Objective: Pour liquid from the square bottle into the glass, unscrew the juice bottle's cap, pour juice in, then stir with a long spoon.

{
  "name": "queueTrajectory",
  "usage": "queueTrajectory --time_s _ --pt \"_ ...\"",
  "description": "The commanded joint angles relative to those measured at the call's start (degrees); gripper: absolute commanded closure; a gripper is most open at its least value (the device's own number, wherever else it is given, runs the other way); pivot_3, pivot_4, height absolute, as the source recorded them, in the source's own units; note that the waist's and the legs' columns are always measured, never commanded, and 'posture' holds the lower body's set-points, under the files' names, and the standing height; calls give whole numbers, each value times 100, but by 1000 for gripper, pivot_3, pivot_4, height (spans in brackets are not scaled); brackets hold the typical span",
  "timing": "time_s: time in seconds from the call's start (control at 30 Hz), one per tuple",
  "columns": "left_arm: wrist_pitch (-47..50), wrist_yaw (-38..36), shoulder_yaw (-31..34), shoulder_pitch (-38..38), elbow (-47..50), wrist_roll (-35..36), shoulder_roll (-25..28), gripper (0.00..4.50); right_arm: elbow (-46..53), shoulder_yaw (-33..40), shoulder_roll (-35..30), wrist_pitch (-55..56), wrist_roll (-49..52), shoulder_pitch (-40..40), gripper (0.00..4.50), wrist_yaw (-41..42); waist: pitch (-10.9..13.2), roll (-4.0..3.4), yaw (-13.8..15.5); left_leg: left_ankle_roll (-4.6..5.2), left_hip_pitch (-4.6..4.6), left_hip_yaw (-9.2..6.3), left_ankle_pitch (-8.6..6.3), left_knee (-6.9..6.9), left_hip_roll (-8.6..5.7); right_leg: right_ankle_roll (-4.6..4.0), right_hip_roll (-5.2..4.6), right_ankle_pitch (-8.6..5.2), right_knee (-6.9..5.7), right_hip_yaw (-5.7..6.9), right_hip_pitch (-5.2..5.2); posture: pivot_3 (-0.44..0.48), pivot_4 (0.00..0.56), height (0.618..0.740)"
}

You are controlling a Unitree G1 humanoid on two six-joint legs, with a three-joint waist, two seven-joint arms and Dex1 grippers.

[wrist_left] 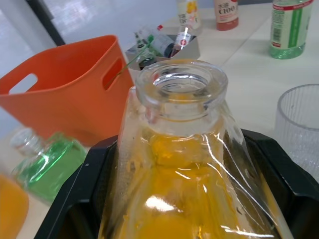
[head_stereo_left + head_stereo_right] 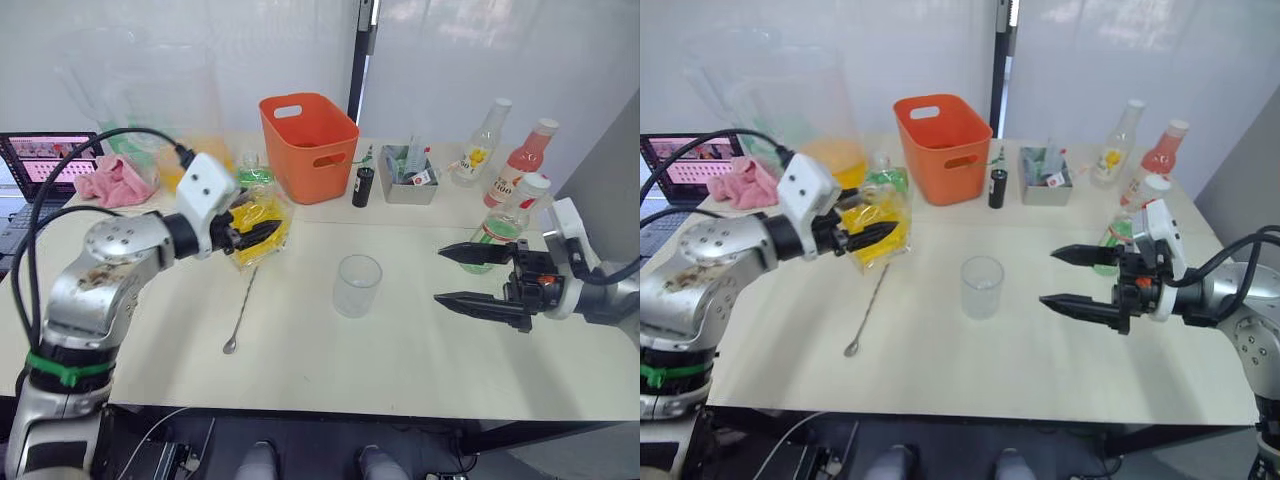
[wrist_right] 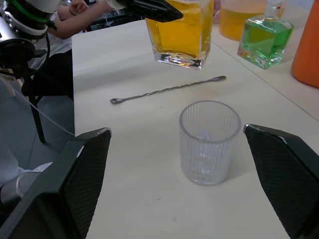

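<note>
Long spoon (image 2: 241, 308) lies flat on the bench (image 2: 400, 360), nearest the front edge, just left of the glass (image 2: 357, 285). Glass stands upright mid-bench and looks empty. Right gripper (image 2: 474, 277) hangs off to its right, fingers wide apart, holding nothing.

Left gripper (image 2: 258, 231) has its fingers clamped on the square bottle (image 2: 262, 222) of yellow liquid, mouth open with no stopper, body lifted and still about upright, not yet over the glass.

Step in hand, as I read it: the first pour. Carry the bottle mouth above the glass rim before tipping, tilt slowly, keep clear of the spoon. The right gripper could steady the glass.

Further back: green flask (image 2: 252, 177), orange bin (image 2: 308, 145), and the green-labelled juice bottle (image 2: 497, 228) behind the right gripper, cap on.
</note>
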State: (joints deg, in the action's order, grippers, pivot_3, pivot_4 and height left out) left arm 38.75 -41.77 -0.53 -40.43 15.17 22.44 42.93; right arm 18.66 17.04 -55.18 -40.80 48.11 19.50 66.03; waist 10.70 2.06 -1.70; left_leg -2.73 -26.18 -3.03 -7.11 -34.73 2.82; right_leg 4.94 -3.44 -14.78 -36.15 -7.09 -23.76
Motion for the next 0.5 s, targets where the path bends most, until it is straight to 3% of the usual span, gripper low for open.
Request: queueTrajectory --time_s 0.03,0.3,0.5 --pt "-492 -126 -67 -606 -25 -116 -179 1697 324 320 -163 -127 176 51 0 -217 0 0 8 0 -12 1 0 0 0 1 0 1 -5 -1 -15 0 150 740" --pt "-1785 -133 -1057 -1197 -901 -1327 -680 1697 754 738 -139 -334 320 -336 0 -704 0 0 48 2 -22 1 2 -4 -1 -29 2 20 -18 -3 -30 0 150 740" --pt "-2594 69 -1349 -1260 -1568 -2069 -965 1697 929 1025 -217 -329 359 -762 0 -765 0 0 63 2 -23 2 2 -11 -3 -30 2 22 -30 -5 -33 0 150 740"
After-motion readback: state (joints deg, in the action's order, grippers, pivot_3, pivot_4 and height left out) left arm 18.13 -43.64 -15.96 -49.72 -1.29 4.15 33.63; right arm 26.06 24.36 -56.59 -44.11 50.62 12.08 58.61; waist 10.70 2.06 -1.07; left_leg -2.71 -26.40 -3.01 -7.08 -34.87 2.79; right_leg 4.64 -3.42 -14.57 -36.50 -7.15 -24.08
